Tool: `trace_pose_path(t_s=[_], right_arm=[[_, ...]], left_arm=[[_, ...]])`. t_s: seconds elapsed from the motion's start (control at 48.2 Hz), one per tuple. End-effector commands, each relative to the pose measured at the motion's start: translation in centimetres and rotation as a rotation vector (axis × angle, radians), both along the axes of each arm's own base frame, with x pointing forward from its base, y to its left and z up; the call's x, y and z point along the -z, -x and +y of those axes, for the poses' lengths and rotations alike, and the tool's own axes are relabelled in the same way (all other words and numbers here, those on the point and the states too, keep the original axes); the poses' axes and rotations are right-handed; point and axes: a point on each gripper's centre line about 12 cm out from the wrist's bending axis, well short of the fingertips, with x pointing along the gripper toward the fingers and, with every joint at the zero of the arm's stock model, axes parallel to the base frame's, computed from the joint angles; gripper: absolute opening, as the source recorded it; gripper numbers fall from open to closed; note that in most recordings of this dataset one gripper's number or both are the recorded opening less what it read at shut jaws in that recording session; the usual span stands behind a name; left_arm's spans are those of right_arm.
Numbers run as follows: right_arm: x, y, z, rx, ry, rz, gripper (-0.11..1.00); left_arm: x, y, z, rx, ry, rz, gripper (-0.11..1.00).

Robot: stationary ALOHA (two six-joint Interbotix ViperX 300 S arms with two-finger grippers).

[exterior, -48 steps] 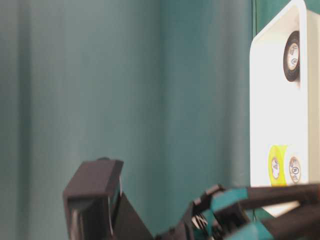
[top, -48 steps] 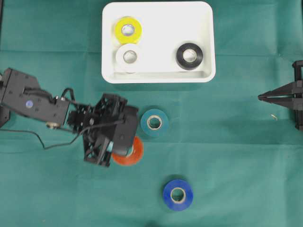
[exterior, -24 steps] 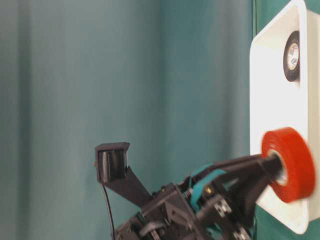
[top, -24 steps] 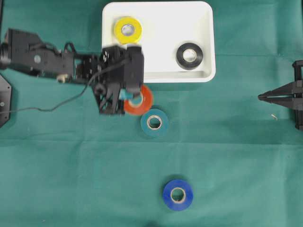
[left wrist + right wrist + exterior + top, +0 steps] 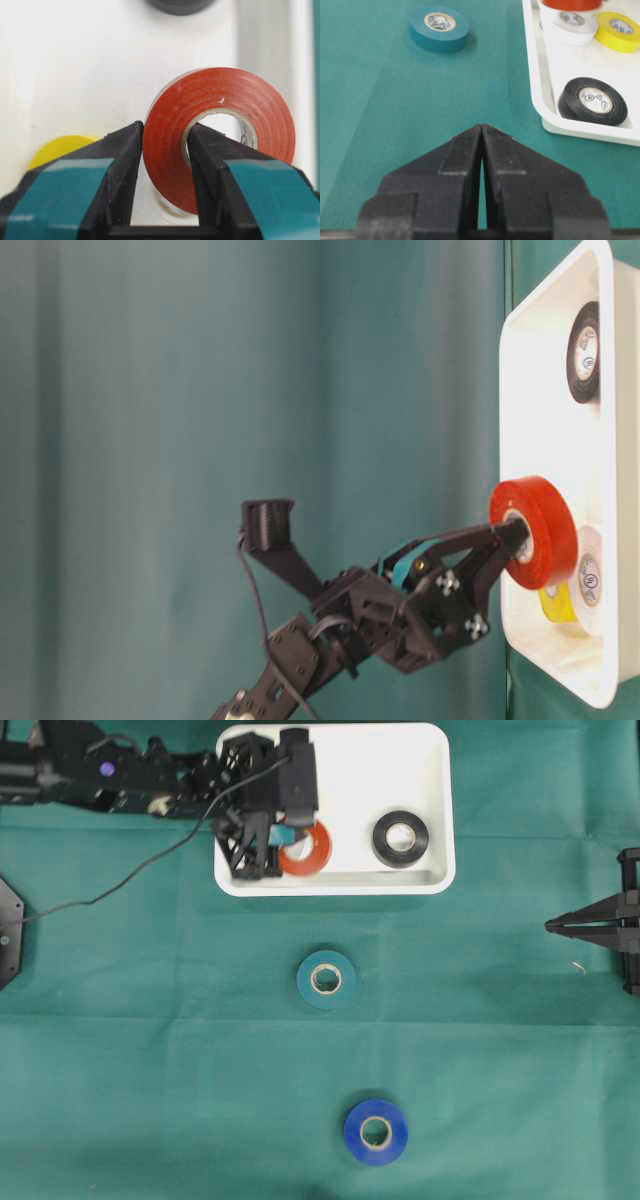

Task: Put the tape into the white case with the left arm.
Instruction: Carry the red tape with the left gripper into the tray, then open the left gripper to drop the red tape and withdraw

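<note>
Left pincer (image 5: 165,150) clamped on red tape (image 5: 220,135) wall, over white case (image 5: 430,780).

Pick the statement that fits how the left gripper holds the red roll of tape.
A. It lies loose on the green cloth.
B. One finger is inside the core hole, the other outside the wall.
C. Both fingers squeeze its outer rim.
B: in the left wrist view the left gripper pinches the wall of the red roll of tape, one finger through its core.

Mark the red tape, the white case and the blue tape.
red tape (image 5: 172,120): left wrist view, side of the roll.
white case (image 5: 436,880): overhead view, corner rim.
blue tape (image 5: 353,1137): overhead view, top face.
</note>
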Motion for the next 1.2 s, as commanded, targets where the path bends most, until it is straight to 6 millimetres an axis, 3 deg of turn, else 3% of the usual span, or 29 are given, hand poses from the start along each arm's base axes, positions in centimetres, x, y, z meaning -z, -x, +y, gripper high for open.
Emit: trace_pose_path(t_s=[0.0,0.207,0.663,0.684,0.871,0.933,1.182], right_arm=[[-0.4,-0.2,0.0,-0.001,0.001,-0.017,-0.09],[-0.4,-0.2,0.0,-0.001,0.001,-0.015,-0.09],[-0.4,-0.2,0.0,0.001,0.001,-0.015,-0.09],[-0.4,-0.2,0.0,0.002,-0.001,-0.014,-0.09],[-0.4,-0.2,0.0,0.001,-0.001,-0.017,-0.09],[-0.4,-0.2,0.0,-0.001,0.000,-0.015,-0.09],[-0.4,-0.2,0.0,0.001,0.000,-0.015,-0.09]], left_arm=[[-1.6,-1.0,1.4,-0.017,-0.026,-0.053,0.28],[-1.4,-1.5,4.1,-0.037,-0.059,-0.047,0.28],[-0.6,-1.8,7.0,-0.077,-0.074,-0.040,0.28],[-0.6,-1.8,7.0,-0.077,-0.074,-0.040,0.30],[-0.7,-1.9,6.7,-0.070,-0.076,-0.042,0.83],[-0.8,-1.8,6.7,-0.070,-0.076,-0.042,0.95],[-0.8,-1.6,6.3,-0.069,-0.070,-0.042,0.95]])
